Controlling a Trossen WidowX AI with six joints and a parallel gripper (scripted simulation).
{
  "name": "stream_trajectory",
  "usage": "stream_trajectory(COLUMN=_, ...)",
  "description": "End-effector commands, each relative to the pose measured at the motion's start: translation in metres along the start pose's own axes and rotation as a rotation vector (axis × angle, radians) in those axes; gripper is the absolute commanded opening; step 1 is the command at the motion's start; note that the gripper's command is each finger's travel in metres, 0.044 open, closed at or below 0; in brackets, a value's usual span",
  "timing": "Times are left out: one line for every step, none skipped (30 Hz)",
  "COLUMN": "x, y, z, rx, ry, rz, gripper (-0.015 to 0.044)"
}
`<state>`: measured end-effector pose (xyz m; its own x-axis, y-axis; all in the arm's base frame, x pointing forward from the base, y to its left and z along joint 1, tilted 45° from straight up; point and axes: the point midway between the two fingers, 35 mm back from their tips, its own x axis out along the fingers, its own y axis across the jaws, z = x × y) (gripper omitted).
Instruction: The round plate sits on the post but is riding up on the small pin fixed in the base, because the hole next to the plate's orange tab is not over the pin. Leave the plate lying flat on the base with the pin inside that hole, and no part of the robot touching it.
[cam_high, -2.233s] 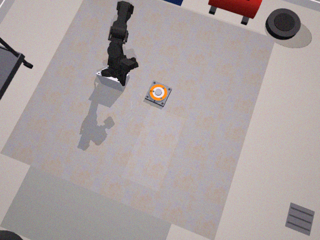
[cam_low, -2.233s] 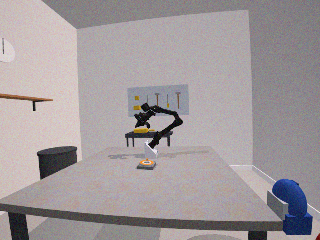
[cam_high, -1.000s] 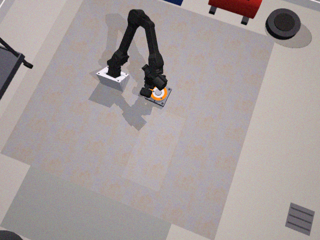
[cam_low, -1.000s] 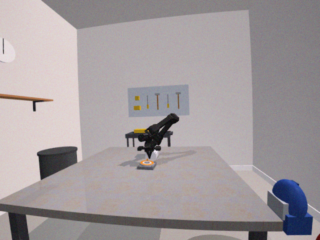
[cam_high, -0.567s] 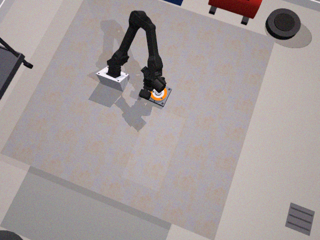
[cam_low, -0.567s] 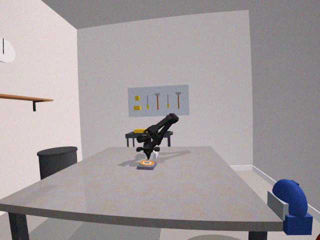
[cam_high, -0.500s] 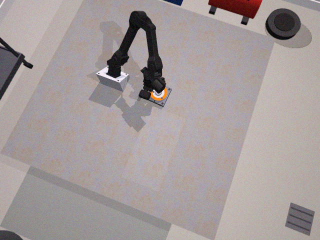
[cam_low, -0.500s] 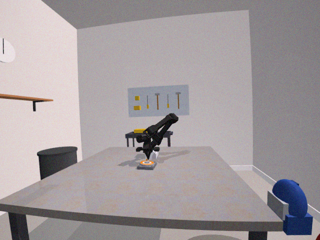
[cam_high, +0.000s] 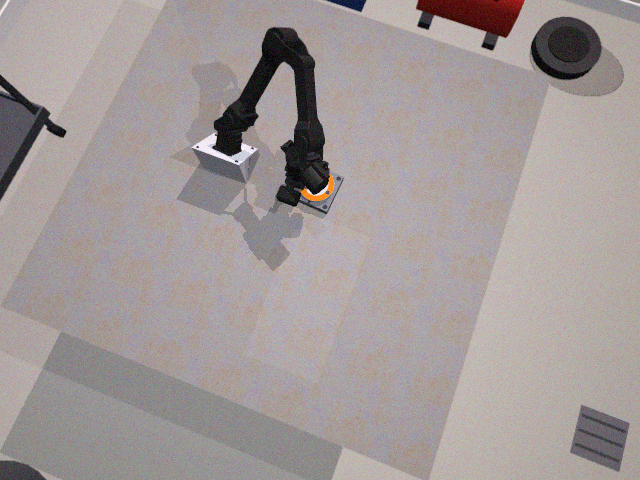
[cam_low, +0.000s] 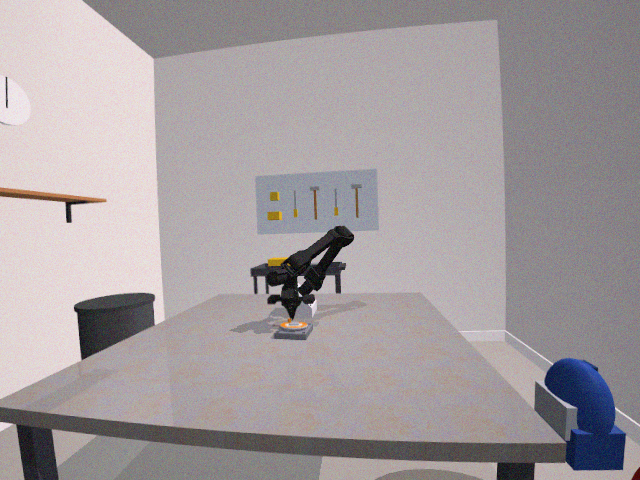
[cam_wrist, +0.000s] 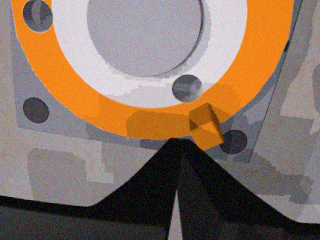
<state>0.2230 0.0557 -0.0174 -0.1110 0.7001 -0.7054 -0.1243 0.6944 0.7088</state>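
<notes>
- Plate (cam_wrist: 74, 90), an orange ring with a white inner band, sits around the grey round post (cam_wrist: 144, 18) on the square grey base (cam_wrist: 27, 90), which rests on the table (cam_low: 361, 372) just in front of the arm's white mount (cam_high: 225, 159).
- Its small orange tab (cam_wrist: 206, 124) sticks out from the rim at the lower right of the wrist view, close to a corner hole of the base (cam_wrist: 235, 142).
- A dark round hole (cam_wrist: 187, 87) shows in the plate just inward of the tab; whether the pin is inside it cannot be told from these views.
- Another hole in the plate (cam_wrist: 38, 15) shows at the upper left of the ring.
- The gripper (cam_wrist: 175, 150) points down at the plate's near edge, its fingers pressed together to a single tip with nothing between them.
- That tip lies just beside the tab, at the plate's rim; actual contact cannot be told.
- From above, the arm (cam_high: 305, 103) arches over from its mount and its wrist covers much of the plate (cam_high: 316, 195).
- From the side, the gripper (cam_low: 292, 313) hangs just above the plate (cam_low: 293, 325).
</notes>
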Motion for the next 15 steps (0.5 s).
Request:
stream_trajectory(x=-0.001, y=-0.006, z=0.004, rx=-0.009, ry=-0.005, rz=-0.008, gripper=0.0)
stream_trajectory(x=-0.001, y=-0.007, z=0.005, rx=-0.009, ry=-0.005, rz=-0.008, gripper=0.0)
stream_trajectory(x=-0.001, y=-0.009, z=0.005, rx=-0.009, ry=-0.005, rz=-0.008, gripper=0.0)
stream_trajectory(x=-0.001, y=-0.01, z=0.006, rx=-0.009, ry=-0.005, rz=-0.008, gripper=0.0)
stream_trajectory(x=-0.001, y=-0.011, z=0.007, rx=-0.009, ry=-0.005, rz=-0.008, gripper=0.0)
stream_trajectory(x=-0.001, y=-0.012, z=0.007, rx=-0.009, ry=-0.005, rz=-0.008, gripper=0.0)
stream_trajectory(x=-0.001, y=-0.013, z=0.008, rx=-0.009, ry=-0.005, rz=-0.008, gripper=0.0)
stream_trajectory(x=-0.001, y=-0.014, z=0.009, rx=-0.009, ry=-0.005, rz=-0.008, gripper=0.0)
stream_trajectory(x=-0.001, y=-0.015, z=0.01, rx=-0.009, ry=-0.005, rz=-0.008, gripper=0.0)
stream_trajectory(x=-0.001, y=-0.016, z=0.01, rx=-0.009, ry=-0.006, rz=-0.008, gripper=0.0)
stream_trajectory(x=-0.001, y=-0.017, z=0.011, rx=-0.01, ry=-0.006, rz=-0.008, gripper=0.0)
stream_trajectory(x=-0.002, y=-0.018, z=0.012, rx=-0.01, ry=-0.006, rz=-0.008, gripper=0.0)
stream_trajectory(x=-0.002, y=-0.019, z=0.014, rx=-0.01, ry=-0.006, rz=-0.008, gripper=0.0)
stream_trajectory(x=-0.002, y=-0.02, z=0.015, rx=-0.01, ry=-0.006, rz=-0.008, gripper=0.0)
stream_trajectory(x=-0.002, y=-0.021, z=0.016, rx=-0.01, ry=-0.006, rz=-0.008, gripper=0.0)
